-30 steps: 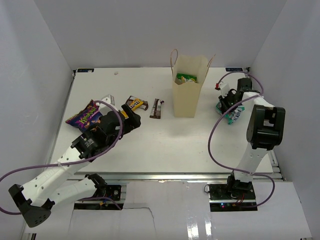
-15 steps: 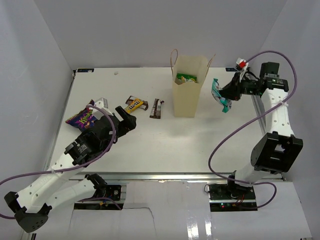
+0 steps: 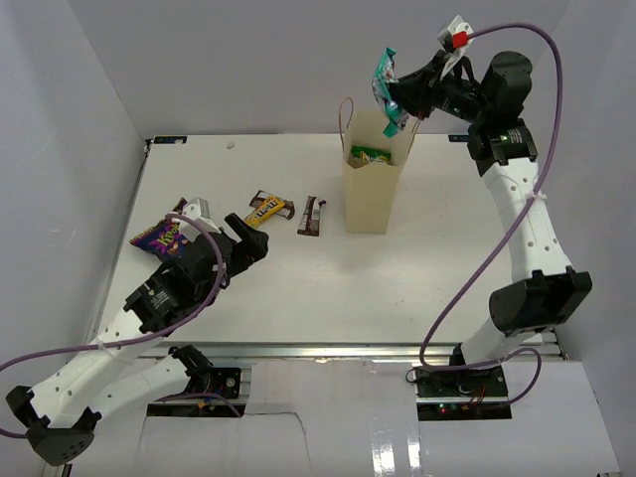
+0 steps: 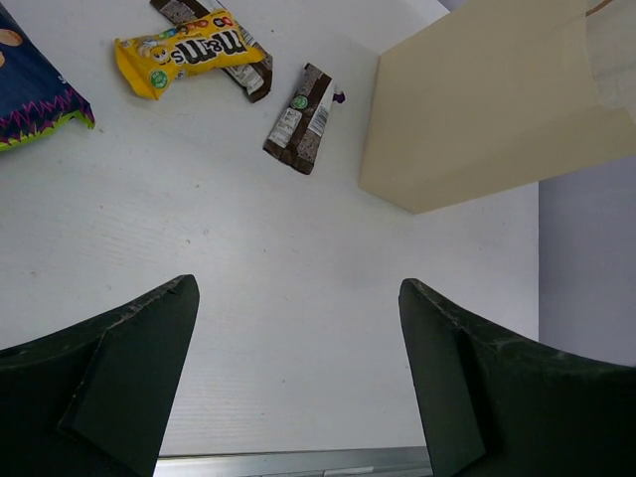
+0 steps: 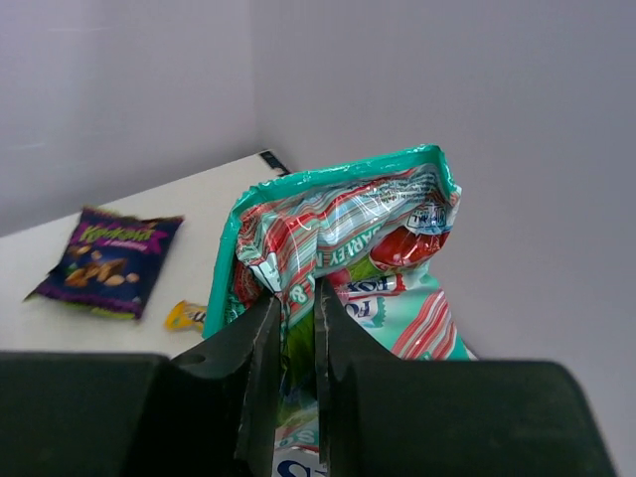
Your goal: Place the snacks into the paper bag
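the right gripper (image 3: 399,99) is raised high near the open top of the paper bag (image 3: 370,199), its fingers pinching the teal packet (image 3: 383,79). a green packet (image 3: 370,155) lies inside the bag. the left gripper (image 4: 298,368) hangs over the table (image 4: 298,258), fingers spread wide, with the yellow m&m's packet (image 4: 189,52) and the dark brown bar (image 4: 303,119) lying ahead of it.

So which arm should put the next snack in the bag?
Right. Its tool is shut on the teal packet, held high near the paper bag's open top. The left tool is open and empty, well above the table.
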Robot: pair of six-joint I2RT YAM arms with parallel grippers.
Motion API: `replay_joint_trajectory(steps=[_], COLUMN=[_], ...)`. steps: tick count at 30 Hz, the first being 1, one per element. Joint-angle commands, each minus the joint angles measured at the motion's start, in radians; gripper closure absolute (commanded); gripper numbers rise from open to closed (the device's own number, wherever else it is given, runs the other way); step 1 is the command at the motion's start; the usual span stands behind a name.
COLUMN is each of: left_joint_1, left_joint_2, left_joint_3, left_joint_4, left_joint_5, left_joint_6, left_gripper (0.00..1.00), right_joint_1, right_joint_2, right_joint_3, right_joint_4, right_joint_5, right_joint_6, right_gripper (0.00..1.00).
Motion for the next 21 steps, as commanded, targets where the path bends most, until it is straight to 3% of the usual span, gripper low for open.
replay_joint_trajectory(steps=[1, 8, 11, 12, 15, 17, 21], left_joint_1=[0.002, 0.003, 0.003, 0.002, 0.003, 0.006, 0.051], left_joint_2=[-0.023, -0.046, -0.043, -0.041, -0.027, -0.01, 0.045], left_joint_3=[-0.013, -0.047, -0.044, -0.044, -0.042, -0.038, -0.021], left_joint_4=[-0.017, -0.051, -0.07, -0.075, -0.1, -0.112, -0.12], left_joint_5=[0.007, 0.021, 0.015, 0.013, 0.01, 0.017, 0.068], left_joint_6=[-0.035, -0.093, -0.11, -0.116, -0.144, -0.167, -0.173], left_gripper=[0.08, 0.08, 0.08, 0.08, 0.07, 0.07, 0.07], right_joint_1=[0.013, 0.032, 0.039, 0.041, 0.039, 0.039, 0.035], right_joint_2=[0.107, 0.151, 0.134, 0.129, 0.105, 0.085, 0.052], right_joint_3=[0.058, 0.013, -0.034, -0.045, -0.074, -0.083, -0.079], right_joint_4=[0.144, 0.161, 0.159, 0.156, 0.144, 0.136, 0.113], right_joint_5=[0.219, 0.262, 0.287, 0.293, 0.311, 0.311, 0.276], right_joint_6=[0.059, 0.0, -0.015, -0.05, -0.078, -0.087, -0.105], right_gripper=[0.92, 0.92, 0.76, 0.61, 0.43, 0.34, 0.29])
